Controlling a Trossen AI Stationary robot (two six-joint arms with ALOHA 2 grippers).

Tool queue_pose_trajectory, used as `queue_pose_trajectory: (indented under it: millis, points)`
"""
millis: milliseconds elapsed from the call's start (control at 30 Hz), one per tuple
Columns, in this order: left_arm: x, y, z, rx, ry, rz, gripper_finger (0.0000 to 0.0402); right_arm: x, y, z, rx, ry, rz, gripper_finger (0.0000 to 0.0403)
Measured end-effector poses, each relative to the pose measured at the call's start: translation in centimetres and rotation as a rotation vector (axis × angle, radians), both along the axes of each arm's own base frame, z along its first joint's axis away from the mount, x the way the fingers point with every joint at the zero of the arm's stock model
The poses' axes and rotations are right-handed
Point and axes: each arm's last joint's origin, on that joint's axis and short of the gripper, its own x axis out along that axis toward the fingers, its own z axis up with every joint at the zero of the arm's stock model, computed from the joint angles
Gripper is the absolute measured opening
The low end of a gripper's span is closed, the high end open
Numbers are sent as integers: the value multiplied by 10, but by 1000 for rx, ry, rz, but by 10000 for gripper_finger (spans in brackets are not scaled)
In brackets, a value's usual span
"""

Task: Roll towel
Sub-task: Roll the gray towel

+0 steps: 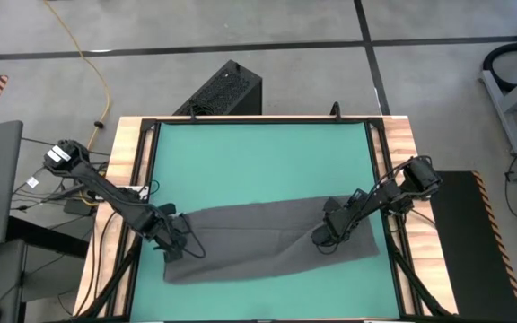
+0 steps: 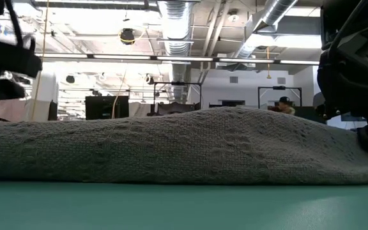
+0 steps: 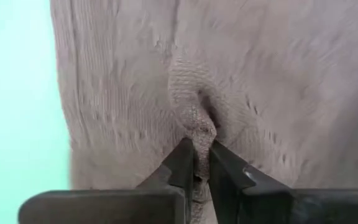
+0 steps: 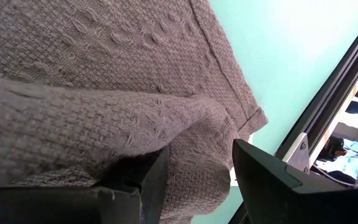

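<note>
The towel (image 1: 267, 240) lies flat on the green desk (image 1: 258, 161), its long axis running from arm to arm. The left claw (image 3: 197, 158) sits at one short end, pinched nearly shut on a small pucker of cloth. The right claw (image 4: 197, 168), near the opposite end, stands apart with a fold bunched between its fingers.

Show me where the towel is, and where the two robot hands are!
towel (image 1: 258, 240): high view, middle of the grey cloth.
left end effector (image 3: 201, 163): left wrist view, between the fingertips pinching a fold of towel.
right end effector (image 1: 323, 239): high view, at its tips on the towel's right part.
</note>
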Motion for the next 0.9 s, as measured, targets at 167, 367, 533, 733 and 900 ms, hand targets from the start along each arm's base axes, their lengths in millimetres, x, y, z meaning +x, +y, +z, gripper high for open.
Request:
queue_pose_trajectory:
  millis: [167, 367, 533, 733, 900]
  points:
    - [7, -3, 14, 43, -50, -26, 72, 0, 0, 0, 1, 0, 1, 202]
    - [5, -2, 17, 56, -18, -19, 114, 0, 0, 0, 1, -1, 2, 202]
    - [6, -2, 17, 57, -26, -4, 140, 0, 0, 0, 4, 1, 7, 202]
    - [7, -1, 17, 35, -18, 16, 104, 0, 0, 0, 6, 4, 13, 202]
    - [8, 1, 17, 16, -9, 45, 12, 0, 0, 0, 6, 5, 15, 202]
